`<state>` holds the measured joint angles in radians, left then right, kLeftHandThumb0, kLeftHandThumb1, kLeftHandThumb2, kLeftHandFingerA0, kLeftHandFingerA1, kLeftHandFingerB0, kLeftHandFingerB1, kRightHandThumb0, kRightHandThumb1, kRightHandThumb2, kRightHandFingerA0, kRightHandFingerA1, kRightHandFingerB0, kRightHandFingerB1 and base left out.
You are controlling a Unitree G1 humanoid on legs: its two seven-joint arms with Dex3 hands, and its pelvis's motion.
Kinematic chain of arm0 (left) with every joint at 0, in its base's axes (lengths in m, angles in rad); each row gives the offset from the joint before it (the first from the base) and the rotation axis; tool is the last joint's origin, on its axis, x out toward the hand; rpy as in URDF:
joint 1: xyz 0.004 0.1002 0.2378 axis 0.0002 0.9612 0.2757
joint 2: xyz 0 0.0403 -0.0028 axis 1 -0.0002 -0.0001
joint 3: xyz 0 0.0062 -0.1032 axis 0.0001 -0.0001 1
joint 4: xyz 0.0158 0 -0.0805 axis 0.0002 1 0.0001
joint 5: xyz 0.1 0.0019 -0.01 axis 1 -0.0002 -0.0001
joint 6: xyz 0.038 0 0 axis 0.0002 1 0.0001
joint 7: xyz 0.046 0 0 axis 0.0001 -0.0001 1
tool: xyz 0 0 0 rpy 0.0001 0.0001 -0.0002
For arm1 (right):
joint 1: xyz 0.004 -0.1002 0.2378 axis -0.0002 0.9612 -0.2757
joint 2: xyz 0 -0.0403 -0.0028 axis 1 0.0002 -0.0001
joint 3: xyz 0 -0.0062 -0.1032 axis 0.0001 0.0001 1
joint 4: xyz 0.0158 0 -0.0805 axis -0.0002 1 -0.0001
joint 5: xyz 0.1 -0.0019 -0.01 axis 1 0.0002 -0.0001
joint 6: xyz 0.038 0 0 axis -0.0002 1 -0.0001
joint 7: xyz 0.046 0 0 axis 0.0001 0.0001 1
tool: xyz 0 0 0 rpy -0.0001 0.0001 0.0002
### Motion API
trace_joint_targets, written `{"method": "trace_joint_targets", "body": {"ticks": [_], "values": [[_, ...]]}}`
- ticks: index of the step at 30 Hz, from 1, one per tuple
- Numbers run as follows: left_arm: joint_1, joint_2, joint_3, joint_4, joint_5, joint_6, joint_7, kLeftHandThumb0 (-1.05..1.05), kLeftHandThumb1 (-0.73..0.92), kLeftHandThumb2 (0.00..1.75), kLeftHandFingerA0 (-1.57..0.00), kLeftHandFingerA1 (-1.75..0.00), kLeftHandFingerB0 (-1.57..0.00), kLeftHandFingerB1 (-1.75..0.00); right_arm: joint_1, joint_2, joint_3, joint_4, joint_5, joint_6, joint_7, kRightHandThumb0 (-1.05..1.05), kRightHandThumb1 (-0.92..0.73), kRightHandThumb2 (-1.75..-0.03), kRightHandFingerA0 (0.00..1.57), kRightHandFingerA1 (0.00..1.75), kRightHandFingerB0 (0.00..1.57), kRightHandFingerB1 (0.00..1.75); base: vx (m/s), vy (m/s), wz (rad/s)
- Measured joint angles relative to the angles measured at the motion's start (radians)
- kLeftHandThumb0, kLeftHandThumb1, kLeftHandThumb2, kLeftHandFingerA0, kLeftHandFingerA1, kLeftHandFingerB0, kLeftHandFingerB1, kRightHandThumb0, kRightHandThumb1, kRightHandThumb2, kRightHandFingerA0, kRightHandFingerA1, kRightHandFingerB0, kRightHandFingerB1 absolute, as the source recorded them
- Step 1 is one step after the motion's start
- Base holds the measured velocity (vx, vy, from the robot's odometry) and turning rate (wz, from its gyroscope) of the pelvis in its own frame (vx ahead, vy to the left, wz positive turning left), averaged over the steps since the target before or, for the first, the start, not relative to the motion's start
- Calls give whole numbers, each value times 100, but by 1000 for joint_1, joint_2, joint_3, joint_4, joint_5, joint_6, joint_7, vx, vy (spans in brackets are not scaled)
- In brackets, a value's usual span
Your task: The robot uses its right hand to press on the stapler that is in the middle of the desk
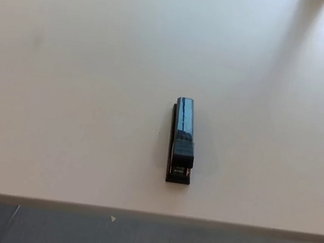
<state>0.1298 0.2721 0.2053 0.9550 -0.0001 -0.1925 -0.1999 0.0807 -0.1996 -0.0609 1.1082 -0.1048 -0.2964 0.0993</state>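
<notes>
Black stapler [183, 141] lies flat near the middle of the white table [70, 84], long axis running front to back w/ its glossy top up (a bit right of centre). Neither hand in view, so fingers' state can't be told.

A broad, pale off-white desk with a smooth matte top [70, 84] fills nearly the whole view, its near edge running straight across the bottom. One thing lies on it: a slim, glossy black stapler [183, 141], flat on the surface, lengthwise from near edge toward far edge, a little right of centre and closer to the near edge.
</notes>
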Motion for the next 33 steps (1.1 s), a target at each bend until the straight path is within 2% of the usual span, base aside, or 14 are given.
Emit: {"method": "trace_joint_targets", "body": {"ticks": [1, 2, 3, 4, 6, 7, 18, 19, 20, 21, 30, 31, 32, 33], "values": [[-1, 0, 6, 0, -4, -5, -4, -65, 67, 109, 0, -48, -3, -44, -2, 1, -8, 4, 3, -9, 2, -80, -73, -107, 8, 44, 3, 22, 0, 0, 0], [-3, 1, 17, 1, -11, -16, -14, -65, 92, 72, -7, -42, -4, -35, -5, 3, -27, 15, 11, -29, 9, -71, -73, -109, 1, 37, 0, 24, 0, 0, 0], [-4, 1, 24, 3, -16, -22, -20, -71, 69, 110, 0, -46, -4, -42, -8, 4, -41, 21, 17, -40, 13, -80, -78, -108, 6, 32, 5, 17, 0, 0, 0], [-6, 2, 35, 4, -23, -33, -28, -71, 69, 110, 0, -46, -4, -42, -11, 5, -68, 28, 30, -56, 20, -80, -78, -108, 6, 32, 5, 17, 0, 0, 0], [-11, 4, 51, 6, -34, -50, -44, -76, 70, 109, 0, -45, -9, -41, -20, 6, -123, 38, 55, -79, 30, -83, -83, -111, 3, 22, 2, 11, 0, 0, 0], [-13, 6, 55, 7, -39, -58, -49, -71, 92, 73, -8, -40, -7, -33, -24, 6, -153, 39, 70, -87, 35, -83, -83, -112, 1, 21, 0, 11, 0, 0, 0], [-33, 9, 86, 15, -67, -104, -93, -70, 92, 72, -8, -39, -4, -31, -54, -60, -429, 45, 206, -124, 90, -89, -78, -109, 4, 15, 3, 9, 0, 0, 0], [-35, 10, 89, 18, -69, -107, -97, -67, 92, 70, -7, -39, -6, -33, -58, -75, -456, 48, 220, -126, 93, -77, -88, -66, 3, 26, 0, 17, 0, 0, 0], [-37, 10, 92, 21, -72, -112, -101, -67, 92, 70, -7, -39, -6, -33, -62, -92, -486, 52, 235, -128, 98, -77, -88, -66, 3, 26, 0, 17, 0, 0, 0], [-39, 10, 94, 24, -74, -116, -104, -65, 92, 71, -7, -37, -7, -33, -65, -105, -511, 55, 246, -129, 103, -88, -81, -111, 0, 9, 0, 8, 0, 0, 0], [-57, 31, 109, 51, -86, -137, -120, -67, 92, 71, -8, -40, -8, -33, -100, -228, -718, 33, 360, -136, 107, -86, -79, -108, 0, 9, 0, 7, 0, 0, 0], [-59, 33, 110, 51, -86, -139, -120, -69, 68, 107, 0, -46, -7, -43, -107, -232, -741, 25, 373, -140, 103, -90, -81, -110, 0, 5, 0, 5, 0, 0, 0], [-61, 35, 112, 52, -87, -141, -120, -65, 92, 71, -7, -39, -7, -34, -116, -235, -764, 18, 387, -146, 96, -91, -81, -111, 0, 4, 0, 5, 0, 0, 0], [-64, 35, 113, 54, -88, -142, -120, -65, 92, 71, -7, -39, -7, -34, -124, -237, -784, 7, 397, -151, 88, -91, -81, -111, 0, 4, 0, 5, 0, 0, 0]]}}
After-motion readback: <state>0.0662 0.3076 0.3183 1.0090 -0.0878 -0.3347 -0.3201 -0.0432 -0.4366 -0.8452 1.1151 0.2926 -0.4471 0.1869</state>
